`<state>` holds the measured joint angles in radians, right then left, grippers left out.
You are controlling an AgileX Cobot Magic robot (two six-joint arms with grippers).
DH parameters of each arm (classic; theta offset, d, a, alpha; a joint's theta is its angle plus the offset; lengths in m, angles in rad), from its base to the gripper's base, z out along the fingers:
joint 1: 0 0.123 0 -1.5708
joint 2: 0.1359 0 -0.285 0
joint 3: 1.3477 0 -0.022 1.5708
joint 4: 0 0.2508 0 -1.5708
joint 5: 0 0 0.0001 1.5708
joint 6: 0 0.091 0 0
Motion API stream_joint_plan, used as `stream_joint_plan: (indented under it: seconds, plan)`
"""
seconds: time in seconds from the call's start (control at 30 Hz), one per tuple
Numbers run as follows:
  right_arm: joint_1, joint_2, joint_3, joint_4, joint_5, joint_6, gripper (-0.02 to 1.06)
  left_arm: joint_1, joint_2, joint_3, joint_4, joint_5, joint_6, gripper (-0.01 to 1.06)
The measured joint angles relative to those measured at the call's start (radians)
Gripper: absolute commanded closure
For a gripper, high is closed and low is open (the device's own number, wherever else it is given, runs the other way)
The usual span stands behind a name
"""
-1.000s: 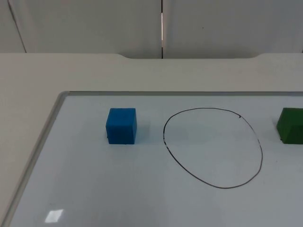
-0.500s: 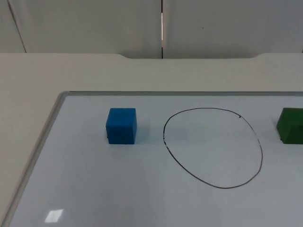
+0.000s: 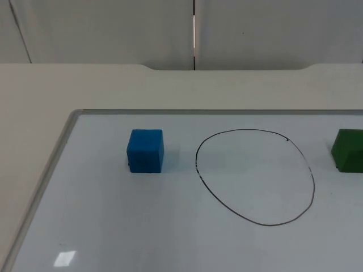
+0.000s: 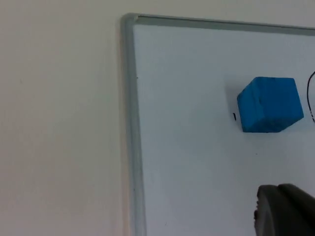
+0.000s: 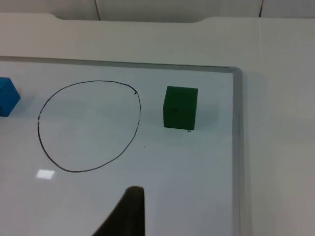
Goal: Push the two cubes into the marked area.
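We cannot tell how either gripper's jaws stand; both arms wait clear of the whiteboard (image 3: pixel 62 147). The blue cube (image 3: pixel 146 150) sits just left of the drawn ring (image 3: pixel 255 177), the green cube (image 3: pixel 347 150) just right, both outside. An off-centre push could spin a cube past the line, or drive it across and out the far side.

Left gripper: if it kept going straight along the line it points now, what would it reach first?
Probably the blue cube, which sits ahead of the left gripper's fingertip on the whiteboard. Bare board lies between them. Depth is hard to judge, so it might touch the board first.
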<state>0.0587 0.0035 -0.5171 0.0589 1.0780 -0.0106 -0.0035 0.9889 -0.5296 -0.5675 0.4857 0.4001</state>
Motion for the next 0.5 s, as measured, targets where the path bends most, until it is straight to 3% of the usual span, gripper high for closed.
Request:
stream_joint_plan:
  seconds: [0.33,0.5]
  plan:
    - [0.0,0.0,0.0,-0.002,0.0,0.0,-0.01,0.0,0.212,0.0,-0.14,-0.047,0.13,1.05]
    - [0.0,0.0,0.0,-0.002,0.0,0.0,-0.01,0.0,0.304,0.0,-0.281,-0.077,0.266,1.05]
